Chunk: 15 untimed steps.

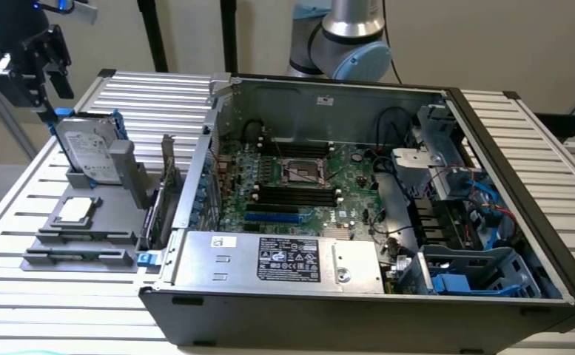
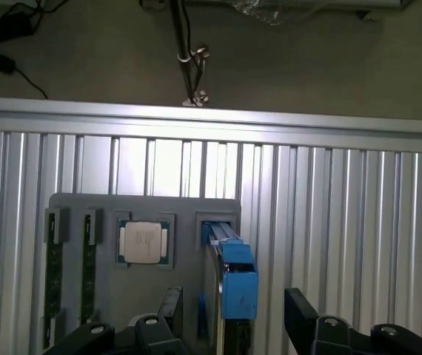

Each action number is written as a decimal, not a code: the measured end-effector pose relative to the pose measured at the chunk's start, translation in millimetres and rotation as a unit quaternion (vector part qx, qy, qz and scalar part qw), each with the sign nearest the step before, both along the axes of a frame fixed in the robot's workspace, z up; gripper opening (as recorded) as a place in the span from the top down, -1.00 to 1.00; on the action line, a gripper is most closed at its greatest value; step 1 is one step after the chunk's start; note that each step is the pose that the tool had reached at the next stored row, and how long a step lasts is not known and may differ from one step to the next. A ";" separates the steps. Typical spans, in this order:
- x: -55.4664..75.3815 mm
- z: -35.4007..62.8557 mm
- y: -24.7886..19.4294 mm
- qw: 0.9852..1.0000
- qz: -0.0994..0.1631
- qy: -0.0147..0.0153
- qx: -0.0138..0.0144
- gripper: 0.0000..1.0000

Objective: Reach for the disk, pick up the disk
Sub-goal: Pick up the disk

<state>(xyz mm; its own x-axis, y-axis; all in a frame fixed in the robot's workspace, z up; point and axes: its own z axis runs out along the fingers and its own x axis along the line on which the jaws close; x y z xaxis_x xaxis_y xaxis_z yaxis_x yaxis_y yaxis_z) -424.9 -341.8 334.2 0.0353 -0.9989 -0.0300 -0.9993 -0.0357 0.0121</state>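
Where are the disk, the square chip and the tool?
disk [image 1: 83, 148]: exterior view, on its white label.
square chip [image 2: 144, 242]: wrist view, centre of its silver lid.
tool [image 2: 234, 309]: wrist view, midway between its open fingertips.

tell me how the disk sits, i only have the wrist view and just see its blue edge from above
Observer: The disk stands upright on its edge in a slot of the grey holder, with its white label face showing in the exterior view.
Operator: how high is the claw over it
Observer: The claw hangs just above the disk's top edge. I cannot tell whether it touches.
Operator: anything big next to the holder
Observer: An open computer case lies right beside the holder, on the exterior view's right of it.
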 end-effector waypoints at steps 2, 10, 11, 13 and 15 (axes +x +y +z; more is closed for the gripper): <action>0.2 -3.7 0.0 1.000 0.000 0.000 0.000 -0.31; 0.2 -18.2 0.1 1.000 0.000 0.000 0.000 -0.31; 0.2 -20.1 0.1 1.000 0.000 0.000 0.000 -0.31; 0.2 -23.7 0.1 1.000 0.000 0.000 0.000 -0.31; 0.1 -27.3 0.4 1.000 0.001 0.000 0.000 -0.31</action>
<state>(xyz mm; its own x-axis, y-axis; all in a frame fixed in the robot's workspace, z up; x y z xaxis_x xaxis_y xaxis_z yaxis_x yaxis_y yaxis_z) -424.8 -341.4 306.9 0.0365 -0.9989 -0.0300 -0.9993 -0.0368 0.0119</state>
